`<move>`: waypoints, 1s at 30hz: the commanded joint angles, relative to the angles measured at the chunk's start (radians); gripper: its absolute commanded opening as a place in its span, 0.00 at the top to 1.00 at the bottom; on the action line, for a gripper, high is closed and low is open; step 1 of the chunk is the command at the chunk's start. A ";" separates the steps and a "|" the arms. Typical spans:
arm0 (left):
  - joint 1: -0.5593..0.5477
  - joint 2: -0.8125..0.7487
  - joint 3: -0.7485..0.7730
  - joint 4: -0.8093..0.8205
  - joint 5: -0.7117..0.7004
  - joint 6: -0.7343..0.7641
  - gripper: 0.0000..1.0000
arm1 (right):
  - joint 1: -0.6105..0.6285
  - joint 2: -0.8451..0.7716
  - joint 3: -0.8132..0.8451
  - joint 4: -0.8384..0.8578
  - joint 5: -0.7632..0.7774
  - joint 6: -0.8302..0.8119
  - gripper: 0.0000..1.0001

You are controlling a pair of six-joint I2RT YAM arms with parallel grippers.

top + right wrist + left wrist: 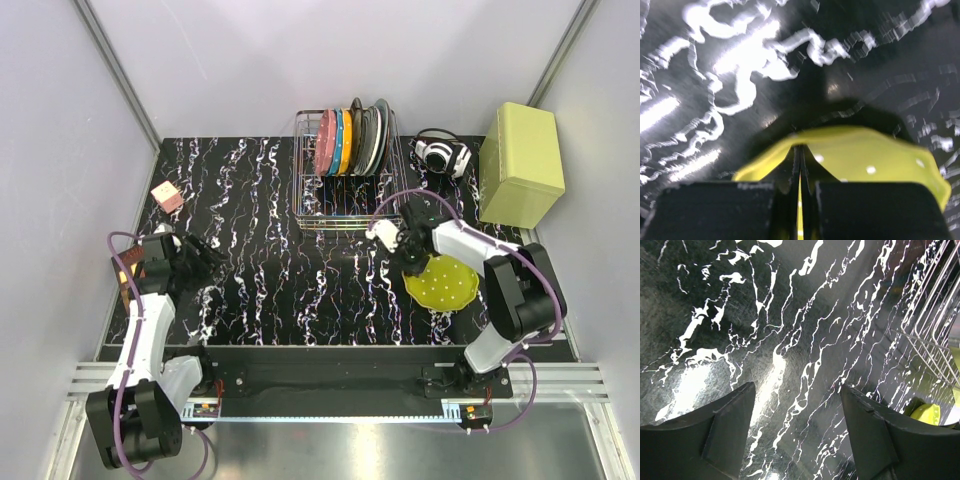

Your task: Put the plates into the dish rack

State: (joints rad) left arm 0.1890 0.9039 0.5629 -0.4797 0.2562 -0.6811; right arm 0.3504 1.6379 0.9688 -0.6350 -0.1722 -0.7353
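- Plates (335,140): where do we have them?
- Three scalloped, white-dotted plastic ones stand upright in the silver wire dish rack (345,210) at the back of the black, white-veined counter (270,290). We log pink plate (325,138), blue plate (336,152) and orange plate (346,140) side by side at the rack's left end, with plain grey and dark plates (372,135) slotted just right of them.
- And the fourth?
- We see the yellow-green plate (445,285) in front of the rack, beside the right arm. The right hand (410,262) is clamped on its rim; the wrist view shows both fingers (730,210) pressed onto the edge. We can't tell whether the plate touches the counter.
- Left hand?
- The left hand (796,387) is spread wide over the counter's left side, well apart from the rack.
- Anything else we log?
- Yellow-green box (520,165) back right, black-and-white headphones (440,155) between it and the rack, small pink block (167,196) back left.
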 commanded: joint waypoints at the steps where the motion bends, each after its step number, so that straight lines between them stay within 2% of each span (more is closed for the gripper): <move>1: 0.006 -0.007 0.000 0.021 0.044 -0.008 0.26 | 0.152 0.049 -0.009 0.020 -0.078 0.066 1.00; 6: 0.004 0.004 -0.026 0.021 0.014 -0.006 0.27 | 0.355 0.092 0.030 0.026 -0.127 0.132 1.00; 11: 0.003 0.015 -0.021 0.023 0.038 -0.023 0.20 | 0.499 0.192 0.214 0.053 -0.180 0.246 0.99; 16: 0.000 0.039 -0.017 0.023 0.055 -0.021 0.19 | 0.550 0.370 0.547 0.054 -0.194 0.338 0.99; 19: -0.008 0.070 -0.005 0.023 0.057 -0.024 0.19 | 0.591 0.422 0.666 0.040 -0.149 0.341 0.99; 22: -0.031 0.096 0.012 0.026 0.064 -0.026 0.19 | 0.575 0.344 0.648 0.058 -0.009 0.443 0.95; 24: -0.066 0.108 0.015 0.038 0.064 -0.021 0.19 | 0.520 0.207 0.592 0.072 0.010 0.604 0.84; 25: -0.116 0.116 0.008 0.061 0.061 -0.021 0.19 | 0.459 0.156 0.531 0.066 0.010 0.657 0.61; 26: -0.147 0.121 0.002 0.082 0.066 -0.020 0.19 | 0.422 0.111 0.498 0.037 -0.006 0.695 0.52; 27: -0.211 0.127 -0.006 0.111 0.077 -0.003 0.18 | 0.392 0.036 0.473 0.011 -0.030 0.729 0.52; 28: -0.245 0.144 -0.015 0.166 0.080 0.005 0.16 | 0.327 0.001 0.411 -0.002 -0.091 0.776 0.41; 29: -0.276 0.156 -0.017 0.190 0.077 0.009 0.16 | 0.291 -0.065 0.375 -0.009 -0.113 0.815 0.09; 30: -0.325 0.173 -0.020 0.210 0.075 0.008 0.16 | 0.256 -0.090 0.317 -0.012 -0.130 0.909 0.01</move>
State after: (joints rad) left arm -0.0113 1.0359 0.5415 -0.4213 0.2928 -0.6945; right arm 0.7673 1.7588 1.4109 -0.5968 -0.2497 -0.1104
